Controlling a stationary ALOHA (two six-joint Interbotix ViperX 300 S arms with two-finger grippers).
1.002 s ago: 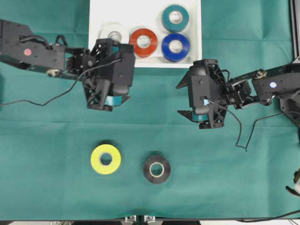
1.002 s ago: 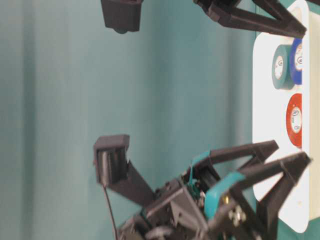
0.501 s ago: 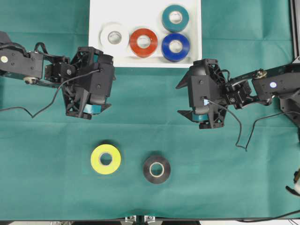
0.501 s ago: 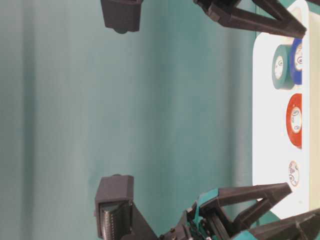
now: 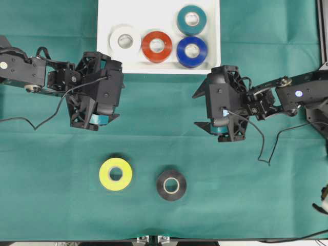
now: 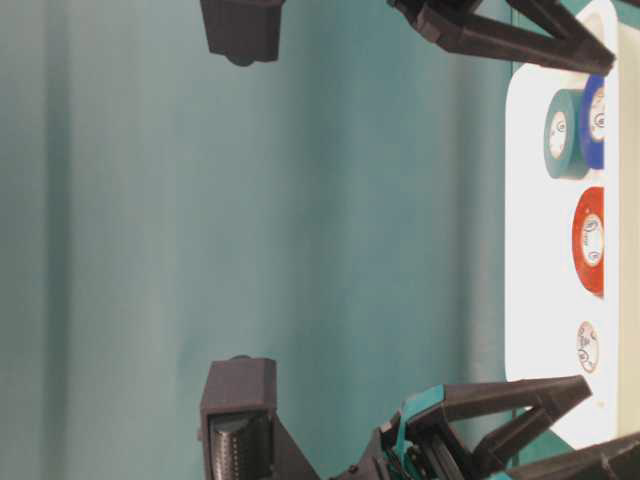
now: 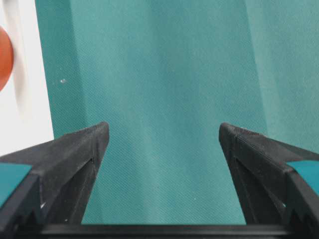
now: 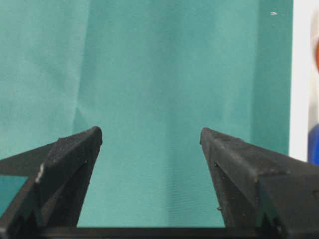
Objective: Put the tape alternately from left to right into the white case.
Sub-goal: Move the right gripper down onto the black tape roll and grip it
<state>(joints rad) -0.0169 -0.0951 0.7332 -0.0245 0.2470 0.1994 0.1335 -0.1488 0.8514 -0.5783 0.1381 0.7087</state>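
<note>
The white case (image 5: 154, 14) lies at the table's far edge and holds four rolls of tape: white (image 5: 125, 41), red-orange (image 5: 157, 46), blue (image 5: 191, 50) and teal (image 5: 191, 19). A yellow roll (image 5: 115, 173) and a black roll (image 5: 171, 185) lie flat on the green cloth near the front. My left gripper (image 5: 105, 92) hovers open and empty below the case's left corner, above the yellow roll. In its wrist view (image 7: 163, 129) only cloth lies between the fingers. My right gripper (image 5: 196, 109) is open and empty too (image 8: 151, 132), right of centre, below the case.
Green cloth (image 5: 51, 169) covers the whole table. Cables trail from both arms, one looping at the right (image 5: 264, 154). A metal frame (image 5: 323, 31) stands at the right edge. The case's rim shows at the side of each wrist view (image 7: 30, 114) (image 8: 301, 74).
My left gripper has drawn back left and away from the case, uncovering the white roll lying inside it. The right arm has not moved.
</note>
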